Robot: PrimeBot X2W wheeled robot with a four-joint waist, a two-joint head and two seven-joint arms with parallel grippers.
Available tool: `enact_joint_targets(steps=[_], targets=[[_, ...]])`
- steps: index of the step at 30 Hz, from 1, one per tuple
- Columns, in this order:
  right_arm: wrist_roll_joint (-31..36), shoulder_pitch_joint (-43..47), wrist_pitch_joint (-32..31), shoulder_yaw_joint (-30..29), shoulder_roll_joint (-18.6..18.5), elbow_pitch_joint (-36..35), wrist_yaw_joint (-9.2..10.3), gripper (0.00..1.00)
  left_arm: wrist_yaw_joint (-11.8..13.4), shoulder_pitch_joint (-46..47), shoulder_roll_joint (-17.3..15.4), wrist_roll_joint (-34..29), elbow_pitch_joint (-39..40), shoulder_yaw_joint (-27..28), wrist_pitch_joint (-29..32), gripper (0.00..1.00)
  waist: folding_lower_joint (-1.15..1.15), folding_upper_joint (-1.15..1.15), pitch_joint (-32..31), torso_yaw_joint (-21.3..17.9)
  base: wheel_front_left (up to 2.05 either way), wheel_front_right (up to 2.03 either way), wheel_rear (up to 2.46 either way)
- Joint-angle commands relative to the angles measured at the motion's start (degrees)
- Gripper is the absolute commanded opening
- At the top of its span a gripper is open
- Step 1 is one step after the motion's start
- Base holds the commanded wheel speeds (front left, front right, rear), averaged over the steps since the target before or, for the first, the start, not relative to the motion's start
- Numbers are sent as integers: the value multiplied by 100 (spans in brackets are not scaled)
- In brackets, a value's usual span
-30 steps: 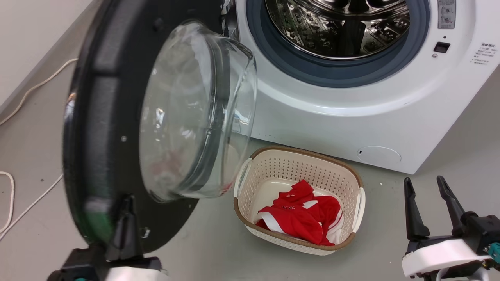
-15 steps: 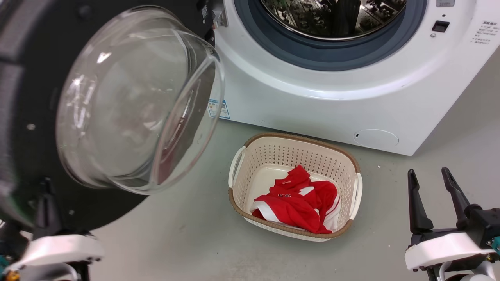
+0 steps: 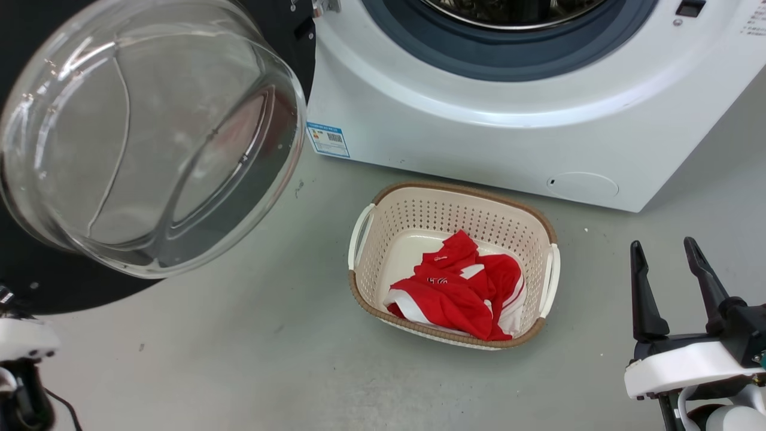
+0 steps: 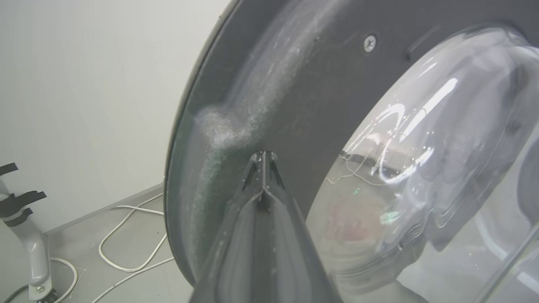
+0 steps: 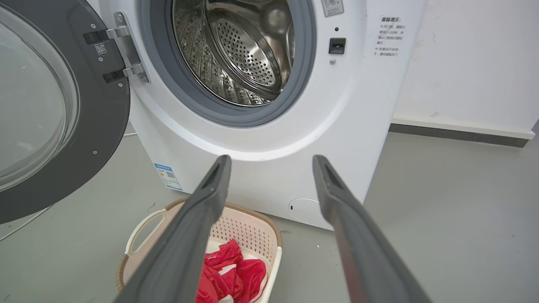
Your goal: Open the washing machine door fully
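The washing machine door (image 3: pixel 149 137) is seen swung wide on its hinge (image 5: pixel 126 54) at the left side of the washing machine (image 3: pixel 479 137), with its inner face and glass bowl turned out to the room and the steel drum (image 5: pixel 236 54) laid open. The left gripper (image 4: pixel 263 162) is shown with its two fingers pressed together, nothing held between them; the tips are set against the dark inner rim of the door, just beside the bowl, though firm contact cannot be made out. The right gripper (image 3: pixel 661 244) is held spread wide and empty, well apart from the door, near the basket (image 3: pixel 455 190) in which a red garment (image 3: pixel 461 293) lies.

The step in hand is judged to be the last part of the opening push, with little travel left. For the next move, a push along the door's arc about the hinge is called for, the tips kept on the rim and off the glass, and the push is to be ended once the hinge stop is felt, since a wall (image 4: pixel 84 84) and loose cables (image 4: pixel 126 261) are seen behind the door
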State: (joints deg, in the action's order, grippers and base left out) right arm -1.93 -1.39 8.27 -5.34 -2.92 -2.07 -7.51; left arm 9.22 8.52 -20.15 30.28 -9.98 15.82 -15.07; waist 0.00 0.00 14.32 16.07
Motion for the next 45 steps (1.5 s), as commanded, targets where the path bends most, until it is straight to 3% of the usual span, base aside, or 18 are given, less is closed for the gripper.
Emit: enact_joint_targets(steps=[1,11,21,27,34,45], targets=[[26,-103,19,-2,9,-23,4,100,-69,183,-91,-37,-155,137,-12,0,0,0,60,-5,0,0,0],[37,-218,81,37,9,86,4,100,-434,612,-88,-230,-776,514,-13,0,0,0,161,-19,0,0,0],[-130,-185,219,99,10,387,4,100,-611,12,445,-820,-184,464,-13,0,0,0,-222,-106,0,0,0],[-201,-159,299,147,9,558,4,100,-720,-460,904,-1260,489,9,-13,0,0,0,-444,-249,0,0,0],[-212,-184,355,206,9,665,4,100,-818,-572,1133,-1526,888,-453,-13,0,0,0,-622,-551,0,0,0],[-145,-95,436,311,9,764,4,100,-1165,-305,1344,-1887,659,-1564,146,0,0,0,-914,-1294,0,0,0]])
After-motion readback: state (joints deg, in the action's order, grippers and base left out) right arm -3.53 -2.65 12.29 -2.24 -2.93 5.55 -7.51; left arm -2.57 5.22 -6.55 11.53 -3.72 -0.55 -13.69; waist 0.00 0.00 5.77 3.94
